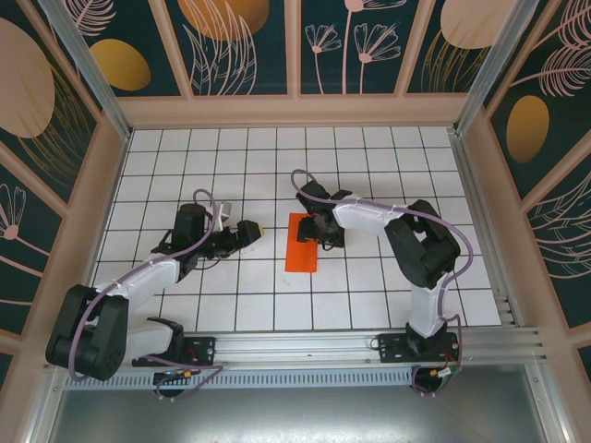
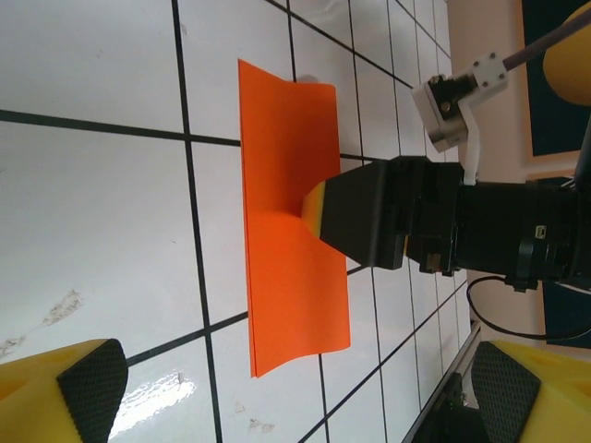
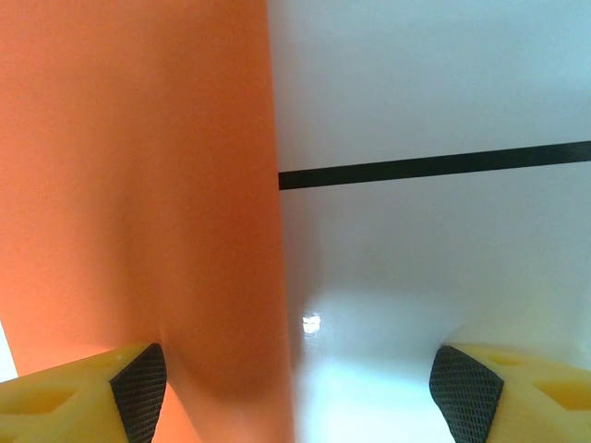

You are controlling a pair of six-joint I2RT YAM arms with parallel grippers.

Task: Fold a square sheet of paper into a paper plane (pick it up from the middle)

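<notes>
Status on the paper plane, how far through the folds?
Done: the sheet of paper lies as a narrow rectangle, apparently folded in half once. In hand: the right gripper, open, sits low over one long edge, perhaps creasing it; the left gripper is open, apart from the paper, holding nothing. Left: no pointed nose or wings yet, so most folds remain.

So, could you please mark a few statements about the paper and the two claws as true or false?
1. The orange paper lies on the tiled table. True.
2. The left claw grips the paper. False: it is open and apart from it.
3. The right claw stands open at the paper's edge. True.
4. The paper is already a pointed dart. False: it is an oblong.
</notes>
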